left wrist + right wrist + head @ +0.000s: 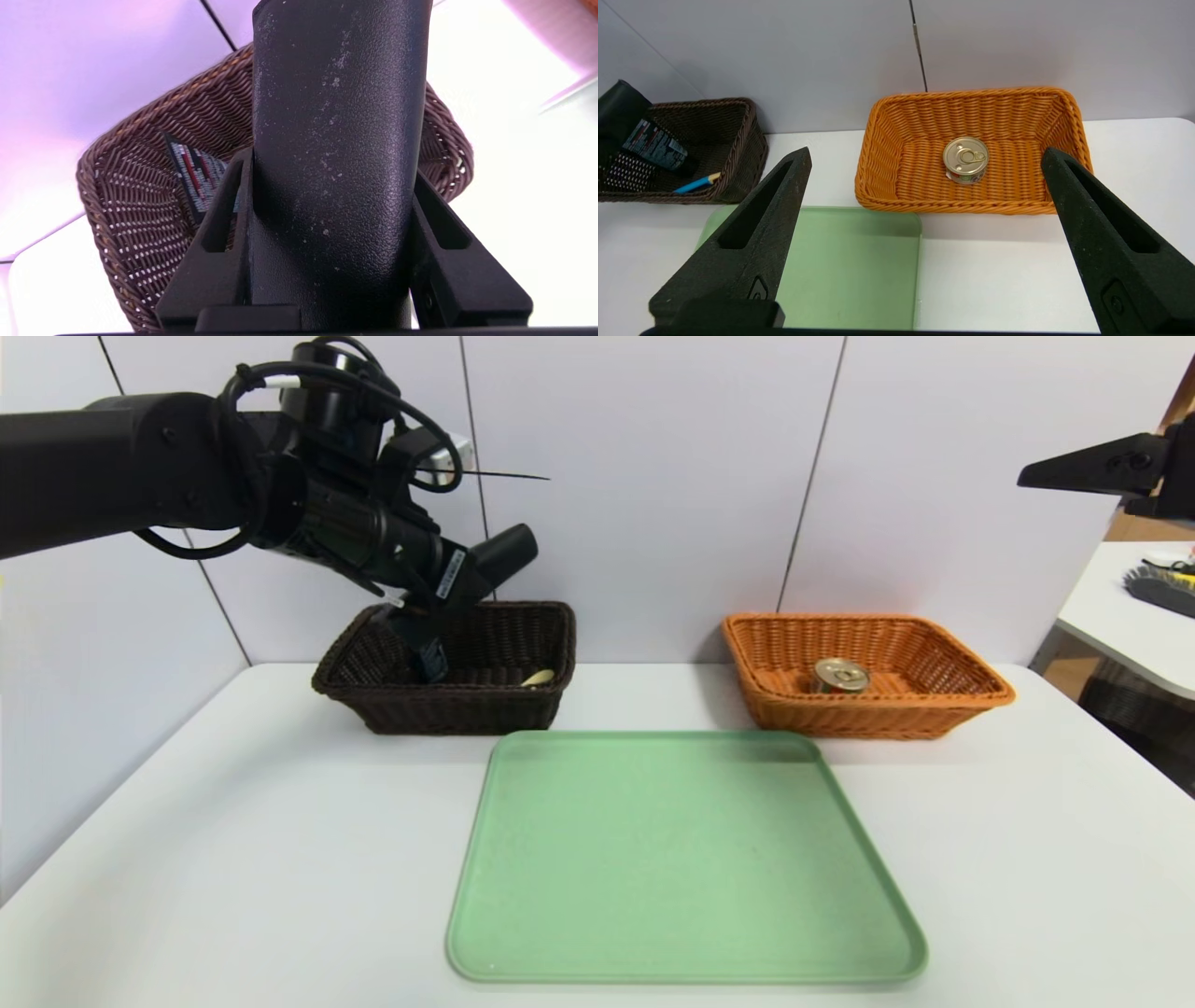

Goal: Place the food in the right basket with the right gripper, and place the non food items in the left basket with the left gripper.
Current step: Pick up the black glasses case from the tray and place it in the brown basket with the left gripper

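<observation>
- The left gripper [467,581] hangs over the dark basket [523,705], clamped on the black case [336,154], whose far end [504,549] sticks up and away from the arm.
- Inside the dark basket lie the tube [656,147] and the spoon [697,183]; the spoon's yellow bowl [539,679] shows by the near wall.
- The orange basket [971,695] stands well to the right of the dark basket; the can [840,676] sits upright on its floor, gold lid up.
- The green tray [686,859] lies bare on the bench [233,859], in front of the gap between the baskets.
- The right gripper [924,242] hovers high, right of the orange basket, its jaws spread wide and holding nothing.
</observation>
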